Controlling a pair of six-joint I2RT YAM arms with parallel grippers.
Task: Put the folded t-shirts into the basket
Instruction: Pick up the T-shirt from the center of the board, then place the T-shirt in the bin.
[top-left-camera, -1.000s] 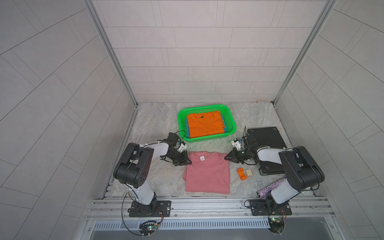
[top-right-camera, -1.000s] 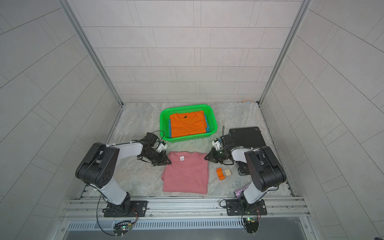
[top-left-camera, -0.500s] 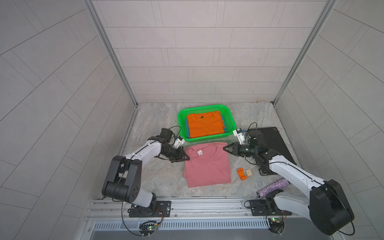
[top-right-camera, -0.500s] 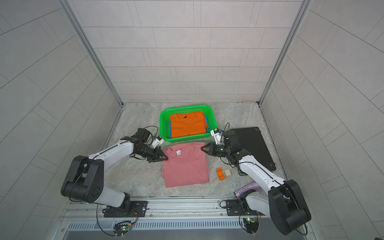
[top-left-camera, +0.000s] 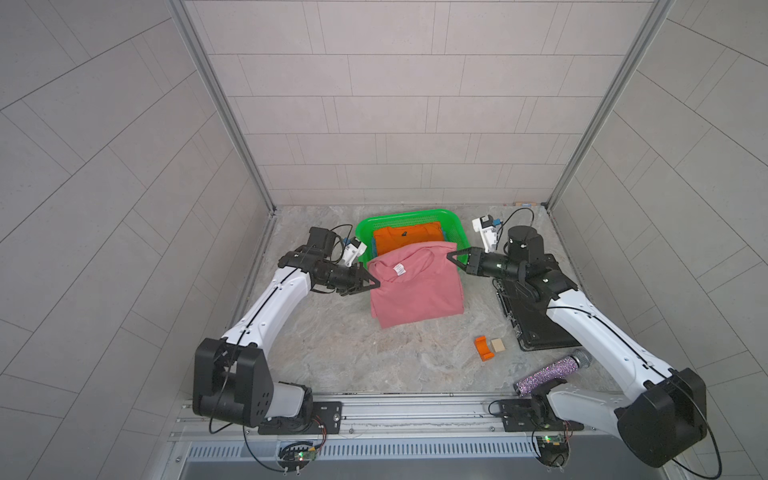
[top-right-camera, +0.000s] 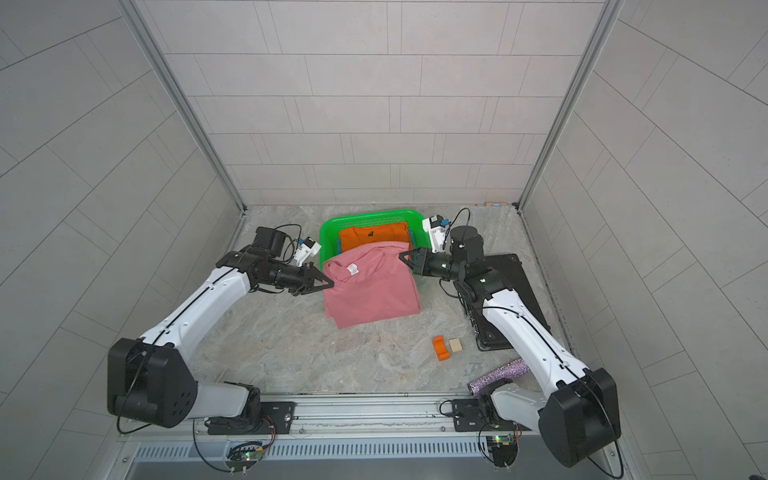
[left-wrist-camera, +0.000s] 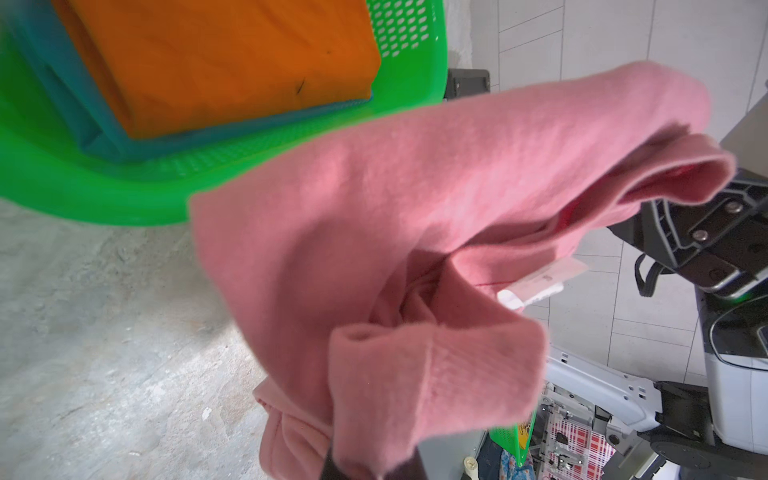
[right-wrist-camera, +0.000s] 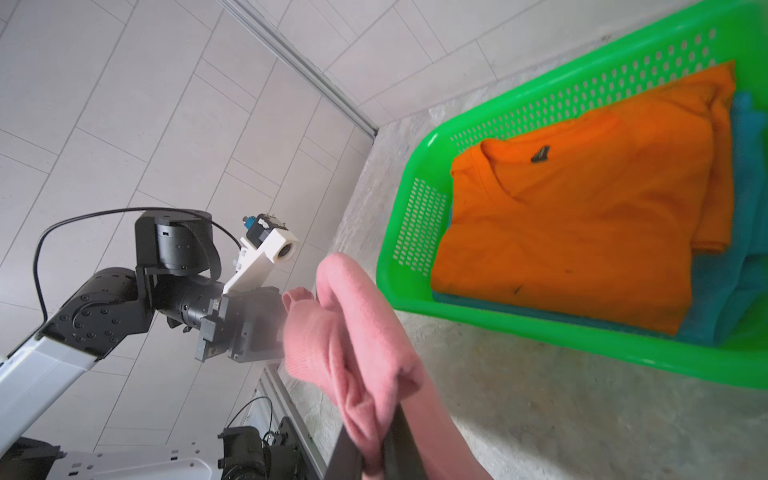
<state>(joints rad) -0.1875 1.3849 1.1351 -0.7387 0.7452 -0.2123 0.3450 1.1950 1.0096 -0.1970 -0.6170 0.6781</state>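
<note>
Two end effectors are clamped on the pink t-shirt (top-left-camera: 415, 291): the left end effector (top-left-camera: 376, 284) pinches its nine o'clock edge, the right end effector (top-left-camera: 451, 257) its two o'clock corner. Raised between them, the shirt's far edge overlaps the six o'clock rim of the green basket (top-left-camera: 405, 216), which sits at twelve o'clock on the bench (top-left-camera: 332, 353) and holds the orange t-shirt (top-left-camera: 405, 240) atop the blue t-shirt (left-wrist-camera: 95, 124).

no legible txt, tee label (top-left-camera: 399, 269) blurred
</note>
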